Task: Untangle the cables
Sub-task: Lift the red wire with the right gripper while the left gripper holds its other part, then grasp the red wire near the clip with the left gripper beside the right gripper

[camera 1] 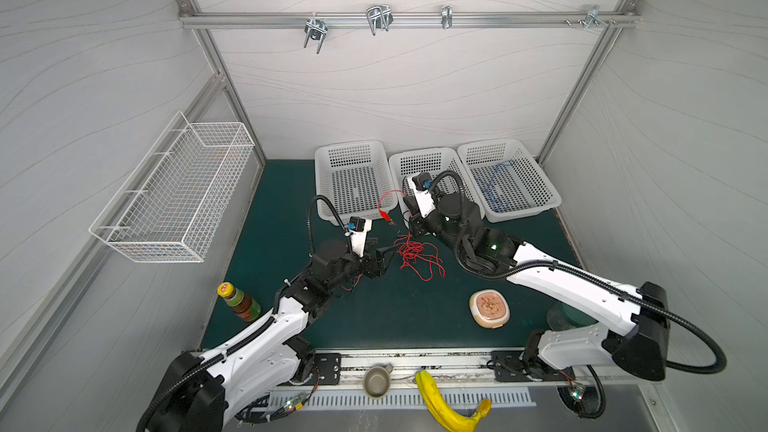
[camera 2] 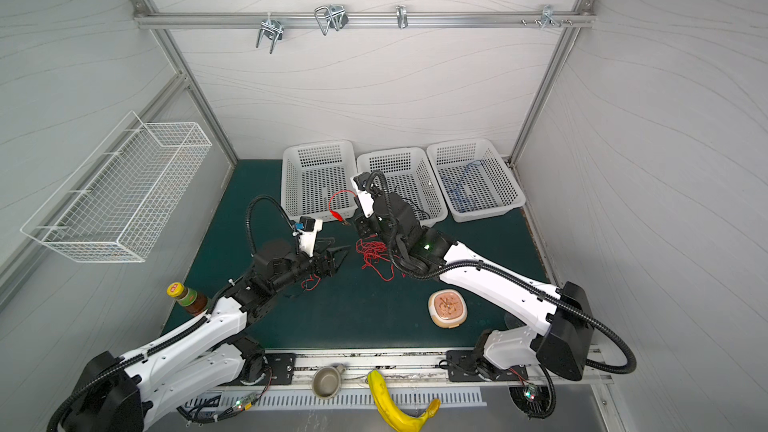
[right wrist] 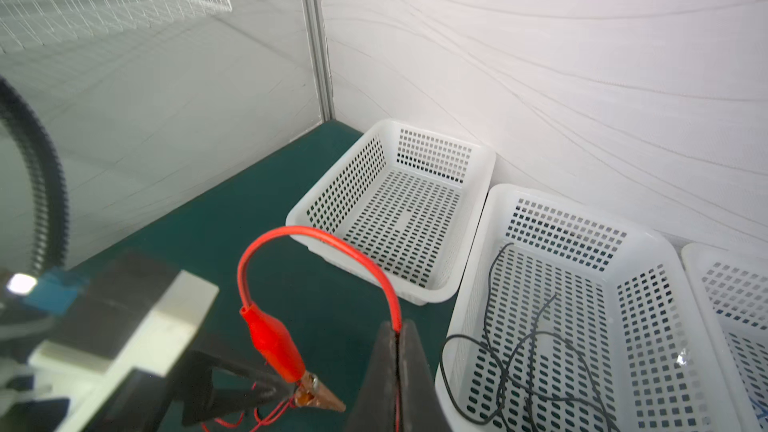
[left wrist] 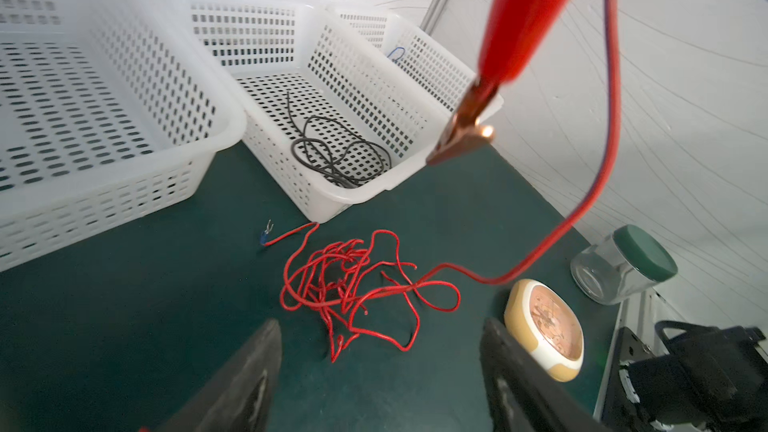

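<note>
Two bits of clutter lie nearest me on the front rail: a banana and a metal cup. Past them, on the green mat, my left gripper has its fingers spread wide and grips nothing. It sits right beside the tangled red cable. From that heap one red strand rises to my right gripper, whose fingers are pinched tight on it. Beyond the pinch the strand arches over, and its red clip dangles in the air. Farthest back, next to the left basket, a black cable lies coiled in the middle basket. A blue cable lies in the right basket.
</note>
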Available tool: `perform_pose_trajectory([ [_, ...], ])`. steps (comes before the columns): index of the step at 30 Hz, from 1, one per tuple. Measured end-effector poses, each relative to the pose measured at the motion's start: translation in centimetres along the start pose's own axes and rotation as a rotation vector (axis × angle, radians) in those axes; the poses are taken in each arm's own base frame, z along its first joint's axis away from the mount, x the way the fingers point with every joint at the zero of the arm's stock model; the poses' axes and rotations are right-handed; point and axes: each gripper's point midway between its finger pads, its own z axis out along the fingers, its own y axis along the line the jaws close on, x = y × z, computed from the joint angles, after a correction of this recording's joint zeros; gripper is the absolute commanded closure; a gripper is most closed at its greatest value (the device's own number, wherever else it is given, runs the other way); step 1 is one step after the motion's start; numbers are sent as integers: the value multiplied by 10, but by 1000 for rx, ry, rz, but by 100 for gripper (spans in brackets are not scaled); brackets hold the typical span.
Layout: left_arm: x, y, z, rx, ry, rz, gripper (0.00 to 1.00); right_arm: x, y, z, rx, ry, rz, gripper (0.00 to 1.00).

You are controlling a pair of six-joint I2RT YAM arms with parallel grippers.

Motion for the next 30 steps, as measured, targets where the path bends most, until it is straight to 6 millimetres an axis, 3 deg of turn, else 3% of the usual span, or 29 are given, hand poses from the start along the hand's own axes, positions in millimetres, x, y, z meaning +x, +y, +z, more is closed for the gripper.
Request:
perform_pose_trajectory([
  [4,18,-15,11,47,58,42,24,-28,-4,-5,15,-57,15,100],
  [9,24,-27,21,71,55,82,24,-36,-4,-6,17,-79,24,100],
  [16,14,-34,34,68,-2,120,24,-33,-2,-3,10,-69,30,100],
  [26,-18,-47,50,88,-87,122,27,-30,0,-2,-2,-64,52,100],
  [30,-25,-52,56,101,-95,117,39,-27,0,-1,-3,-58,52,100],
])
